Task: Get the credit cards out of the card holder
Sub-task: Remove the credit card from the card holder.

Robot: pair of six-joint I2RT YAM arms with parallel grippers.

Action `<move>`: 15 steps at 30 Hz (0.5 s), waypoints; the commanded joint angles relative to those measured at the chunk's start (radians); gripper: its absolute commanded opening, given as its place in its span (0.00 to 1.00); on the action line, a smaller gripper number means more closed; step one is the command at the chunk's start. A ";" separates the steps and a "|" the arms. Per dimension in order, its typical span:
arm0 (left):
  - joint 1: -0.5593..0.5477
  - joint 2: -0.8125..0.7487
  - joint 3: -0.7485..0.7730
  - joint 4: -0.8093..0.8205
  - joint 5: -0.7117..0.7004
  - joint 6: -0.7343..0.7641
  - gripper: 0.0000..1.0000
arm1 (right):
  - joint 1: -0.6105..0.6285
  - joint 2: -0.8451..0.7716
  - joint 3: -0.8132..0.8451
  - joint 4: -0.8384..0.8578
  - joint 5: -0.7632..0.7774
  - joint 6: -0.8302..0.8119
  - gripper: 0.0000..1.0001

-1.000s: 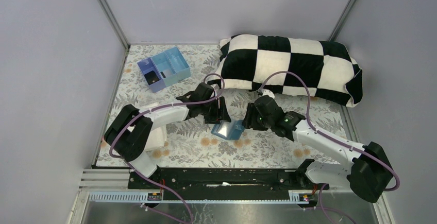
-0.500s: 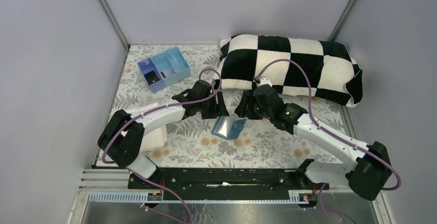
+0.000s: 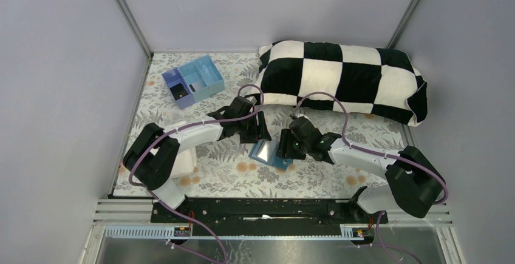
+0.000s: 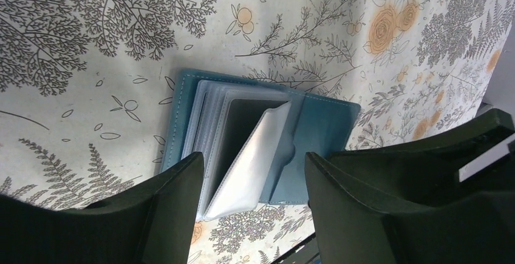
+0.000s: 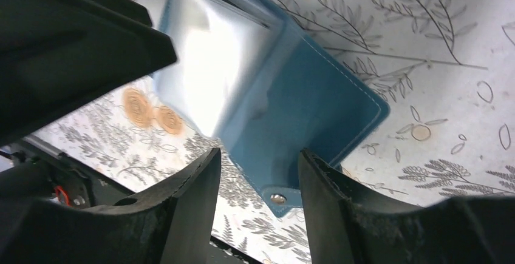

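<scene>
card holder [image 3: 263, 151] open flat, inside up, long axis left-right, centre frame | left gripper [image 4: 252, 170] parted, empty | right gripper [image 5: 258, 161] parted, empty

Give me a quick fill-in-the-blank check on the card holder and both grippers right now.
The card holder has a ___ cover.
The left gripper and right gripper are above it, both with jaws ___.
The pillow behind them is checkered black and ___.
Missing words: blue; open; white.

The floral bench [image 3: 316, 176] bears a checkered pillow [image 3: 346, 79], a compartment tray [image 3: 193, 81] left of it, the open card holder [image 3: 264, 150] before it.
</scene>
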 commanded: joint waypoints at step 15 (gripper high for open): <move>-0.016 0.061 -0.026 0.136 0.131 -0.044 0.63 | -0.030 0.049 -0.128 0.179 0.028 0.020 0.54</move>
